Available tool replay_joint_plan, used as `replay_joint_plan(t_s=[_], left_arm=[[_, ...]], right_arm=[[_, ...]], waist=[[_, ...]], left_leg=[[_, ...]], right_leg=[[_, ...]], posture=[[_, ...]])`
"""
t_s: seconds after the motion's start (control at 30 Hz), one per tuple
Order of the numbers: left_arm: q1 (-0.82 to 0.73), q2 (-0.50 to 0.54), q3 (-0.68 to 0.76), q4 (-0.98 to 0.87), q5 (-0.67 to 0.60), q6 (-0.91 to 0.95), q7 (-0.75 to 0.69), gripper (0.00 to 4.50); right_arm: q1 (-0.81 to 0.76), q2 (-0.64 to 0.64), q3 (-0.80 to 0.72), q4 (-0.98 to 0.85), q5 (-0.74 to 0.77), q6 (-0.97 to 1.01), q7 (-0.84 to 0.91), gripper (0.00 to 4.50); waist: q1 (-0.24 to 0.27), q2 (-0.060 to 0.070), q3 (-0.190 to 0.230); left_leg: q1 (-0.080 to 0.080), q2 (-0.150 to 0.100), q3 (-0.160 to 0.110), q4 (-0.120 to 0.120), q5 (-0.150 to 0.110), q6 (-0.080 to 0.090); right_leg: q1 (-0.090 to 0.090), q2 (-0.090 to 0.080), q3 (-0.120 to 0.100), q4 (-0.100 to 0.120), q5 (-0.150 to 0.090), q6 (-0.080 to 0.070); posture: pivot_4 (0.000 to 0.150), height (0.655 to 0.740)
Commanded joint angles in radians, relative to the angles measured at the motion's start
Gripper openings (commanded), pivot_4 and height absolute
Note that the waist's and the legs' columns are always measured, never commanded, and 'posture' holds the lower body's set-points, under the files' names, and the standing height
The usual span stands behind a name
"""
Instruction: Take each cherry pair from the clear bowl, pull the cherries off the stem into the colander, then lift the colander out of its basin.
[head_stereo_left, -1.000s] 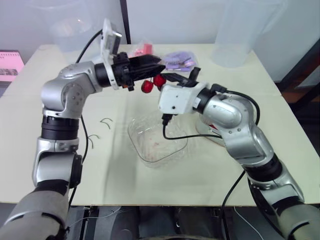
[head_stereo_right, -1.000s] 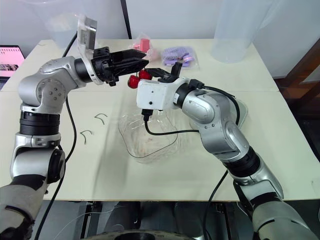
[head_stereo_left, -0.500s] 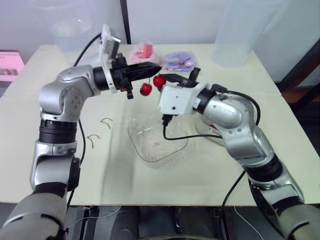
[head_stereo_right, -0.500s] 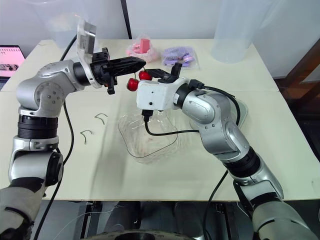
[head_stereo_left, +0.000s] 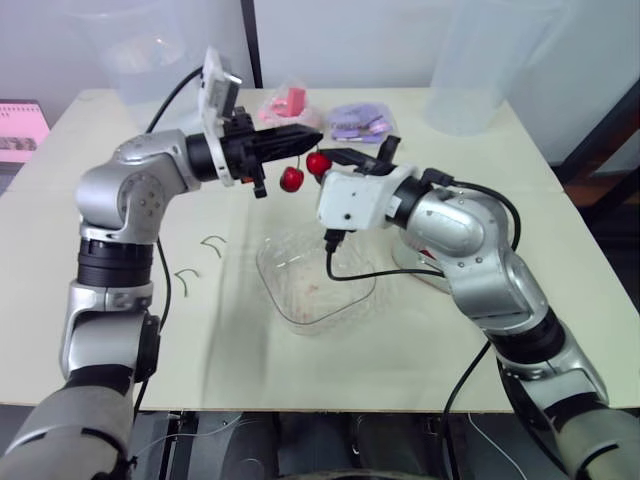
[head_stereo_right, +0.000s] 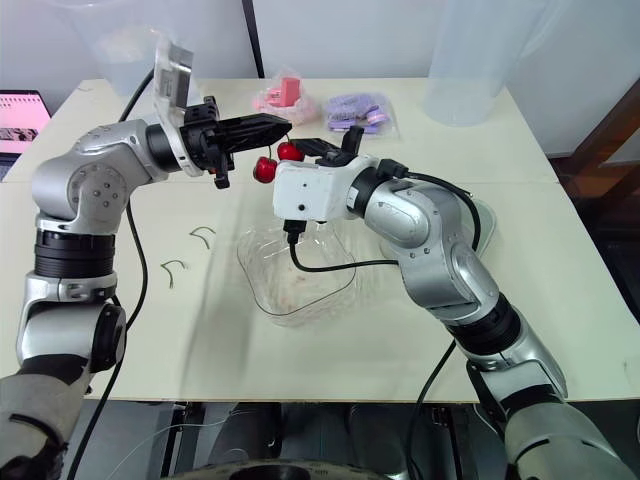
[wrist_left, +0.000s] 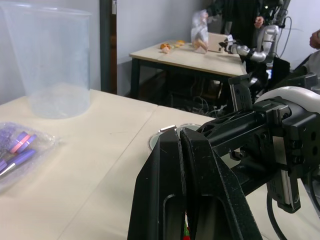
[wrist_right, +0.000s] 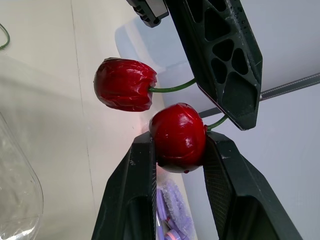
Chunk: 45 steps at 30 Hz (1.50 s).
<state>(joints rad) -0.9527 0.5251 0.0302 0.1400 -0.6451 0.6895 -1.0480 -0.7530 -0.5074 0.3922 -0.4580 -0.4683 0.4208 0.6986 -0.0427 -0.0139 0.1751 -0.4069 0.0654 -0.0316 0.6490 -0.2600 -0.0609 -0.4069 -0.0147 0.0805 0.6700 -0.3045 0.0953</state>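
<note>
Two glossy red cherries (wrist_right: 125, 84) share a green stem (wrist_right: 172, 88): left tool (head_stereo_left: 305, 141) pinches stem, right tool (wrist_right: 177, 145) grips one.

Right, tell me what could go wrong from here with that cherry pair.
1. The right claw is shut on one cherry while the left claw pinches the stem. A hard squeeze may crush the fruit or squirt it out.
2. The other cherry hangs free in the air, seemingly over the table rather than over a container. If it tears loose, it could drop and roll.
</note>
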Motion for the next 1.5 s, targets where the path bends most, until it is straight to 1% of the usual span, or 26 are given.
replay_joint_plan(t_s=[0.03, 0.3, 0.37, 0.4, 0.47, 0.5, 0.53, 0.57, 0.63, 0.7, 0.83, 0.9, 0.97, 1.03, 1.1, 1.2, 1.3, 1.5], left_arm=[[-0.025, 0.007, 0.04, -0.022, -0.014, -0.019, -0.006, 0.1], [-0.017, 0.025, 0.04, -0.045, -0.025, -0.004, -0.029, 0.1], [-0.009, 0.028, 0.039, -0.055, -0.027, -0.003, -0.034, 0.0], [-0.006, 0.03, 0.038, -0.059, -0.028, -0.003, -0.037, 0.0], [0.001, 0.039, 0.038, -0.068, -0.033, 0.001, -0.044, 0.0], [0.003, 0.045, 0.038, -0.074, -0.036, 0.003, -0.05, 0.0], [0.006, 0.056, 0.037, -0.08, -0.04, 0.008, -0.06, 0.0], [0.011, 0.066, 0.037, -0.088, -0.044, 0.011, -0.072, 0.0], [0.02, 0.099, 0.032, -0.105, -0.056, 0.02, -0.118, 0.0], [0.031, 0.13, 0.028, -0.122, -0.068, 0.021, -0.17, 0.0], [0.033, 0.155, 0.039, -0.137, -0.077, -0.018, -0.239, 0.0], [0.018, 0.165, 0.044, -0.14, -0.092, -0.012, -0.266, 0.0], [0.01, 0.168, 0.043, -0.146, -0.098, -0.02, -0.285, 0.0], [0.006, 0.165, 0.038, -0.15, -0.1, -0.026, -0.29, 0.0], [0.002, 0.158, 0.035, -0.152, -0.101, -0.029, -0.285, 0.0], [0.0, 0.153, 0.035, -0.153, -0.1, -0.031, -0.284, 0.0], [-0.008, 0.144, 0.031, -0.147, -0.093, -0.039, -0.281, 0.0], [-0.012, 0.137, 0.031, -0.145, -0.093, -0.039, -0.273, 0.0]], right_arm=[[-0.01, 0.005, -0.027, -0.038, -0.01, -0.008, 0.003, 0.86], [-0.011, -0.005, -0.036, -0.036, 0.008, -0.017, 0.027, 0.86], [-0.013, -0.015, -0.043, -0.034, 0.014, -0.031, 0.037, 1.89], [-0.015, -0.022, -0.048, -0.031, 0.012, -0.04, 0.038, 2.19], [-0.016, -0.046, -0.064, -0.029, 0.022, -0.047, 0.058, 3.05], [-0.013, -0.066, -0.077, -0.032, 0.038, -0.05, 0.08, 3.58], [-0.008, -0.09, -0.098, -0.035, 0.062, -0.055, 0.105, 4.01], [0.0, -0.108, -0.12, -0.04, 0.089, -0.049, 0.128, 4.01], [0.017, -0.131, -0.191, -0.06, 0.195, 0.035, 0.205, 4.01], [0.024, -0.138, -0.267, -0.087, 0.327, 0.178, 0.285, 4.01], [-0.012, -0.146, -0.455, -0.116, 0.678, 0.59, 0.443, 4.01], [-0.008, -0.18, -0.528, -0.087, 0.822, 0.704, 0.509, 4.01], [-0.017, -0.167, -0.565, -0.061, 0.913, 0.804, 0.495, 4.01], [-0.051, -0.124, -0.57, -0.025, 0.953, 0.877, 0.426, 4.01], [-0.095, -0.048, -0.58, -0.004, 0.992, 0.939, 0.353, 4.01], [-0.129, 0.019, -0.588, 0.006, 1.028, 0.984, 0.268, 4.01], [-0.167, 0.137, -0.591, 0.014, 1.063, 1.026, 0.167, 4.01], [-0.182, 0.232, -0.591, 0.031, 1.111, 1.057, 0.046, 4.01]], waist=[[0.0, 0.0, 0.0], [0.0, 0.0, 0.0], [0.0, 0.0, 0.0], [0.0, 0.0, 0.0], [0.0, 0.0, 0.0], [0.0, 0.0, 0.0], [0.001, 0.0, 0.0], [0.001, 0.0, 0.0], [0.001, 0.0, 0.0], [0.0, 0.0, 0.0], [0.001, 0.0, 0.0], [0.002, 0.0, 0.0], [0.001, 0.0, 0.0], [-0.001, 0.0, 0.0], [-0.005, 0.0, 0.0], [-0.001, 0.0, 0.0], [-0.001, 0.0, 0.0], [0.001, 0.0, 0.0]], left_leg=[[0.0, 0.0, 0.0, 0.0, 0.0, 0.0], [0.0, 0.0, 0.0, 0.0, 0.0, 0.0], [0.0, 0.0, 0.0, 0.0, 0.0, 0.0], [0.0, 0.0, 0.0, 0.0, 0.0, 0.0], [0.0, 0.0, 0.0, 0.0, 0.0, 0.0], [0.0, 0.0, 0.0, 0.0, 0.0, 0.0], [0.0, 0.0, 0.0, 0.0, 0.0, 0.0], [0.0, 0.0, 0.0, 0.0, 0.0, 0.0], [0.0, 0.0, 0.0, 0.0, 0.0, 0.0], [0.0, 0.0, 0.0, -0.001, 0.0, 0.0], [0.001, 0.0, -0.001, -0.001, 0.0, 0.0], [0.001, 0.0, 0.0, -0.001, 0.0, 0.0], [0.002, 0.0, 0.0, -0.001, 0.0, 0.0], [0.002, 0.0, 0.0, -0.001, 0.0, 0.0], [0.003, 0.0, 0.0, -0.001, 0.0, 0.0], [0.003, 0.0, -0.001, -0.001, 0.0, 0.001], [0.001, 0.0, -0.001, -0.001, 0.0, 0.0], [0.001, 0.0, -0.001, -0.001, 0.0, 0.0]], right_leg=[[0.0, 0.0, 0.0, 0.0, 0.0, 0.0], [0.0, 0.0, 0.0, 0.0, 0.0, 0.0], [0.0, 0.0, 0.0, 0.0, 0.0, 0.0], [0.0, 0.0, 0.0, 0.0, 0.0, 0.0], [0.0, 0.0, 0.0, 0.0, 0.0, 0.0], [0.0, 0.0, 0.0, 0.0, 0.0, 0.0], [0.0, 0.0, 0.0, 0.0, 0.0, 0.0], [0.0, 0.0, 0.0, 0.0, 0.0, 0.0], [0.0, 0.0, 0.0, 0.0, 0.0, 0.0], [0.001, 0.0, 0.0, -0.001, 0.0, 0.0], [0.002, 0.0, -0.001, 0.0, 0.0, 0.0], [0.002, 0.0, -0.001, 0.0, 0.0, 0.0], [0.003, 0.0, -0.001, -0.001, 0.0, 0.0], [0.003, 0.0, -0.001, -0.001, 0.0, 0.0], [0.003, 0.0, 0.0, 0.0, 0.0, 0.0], [0.002, 0.001, 0.0, 0.0, 0.0, 0.0], [0.001, 0.001, 0.0, 0.0, 0.0, 0.0], [0.001, 0.0, 0.0, 0.0, 0.0, 0.0]], posture=[[0.15, 0.7367], [0.15, 0.7367], [0.15, 0.7367], [0.15, 0.7367], [0.15, 0.7367], [0.15, 0.7367], [0.15, 0.7367], [0.15, 0.7367], [0.15, 0.7367], [0.15, 0.7367], [0.15, 0.7367], [0.15, 0.7367], [0.15, 0.7367], [0.15, 0.7367], [0.15, 0.7367], [0.15, 0.7367], [0.15, 0.7367], [0.15, 0.7367]])
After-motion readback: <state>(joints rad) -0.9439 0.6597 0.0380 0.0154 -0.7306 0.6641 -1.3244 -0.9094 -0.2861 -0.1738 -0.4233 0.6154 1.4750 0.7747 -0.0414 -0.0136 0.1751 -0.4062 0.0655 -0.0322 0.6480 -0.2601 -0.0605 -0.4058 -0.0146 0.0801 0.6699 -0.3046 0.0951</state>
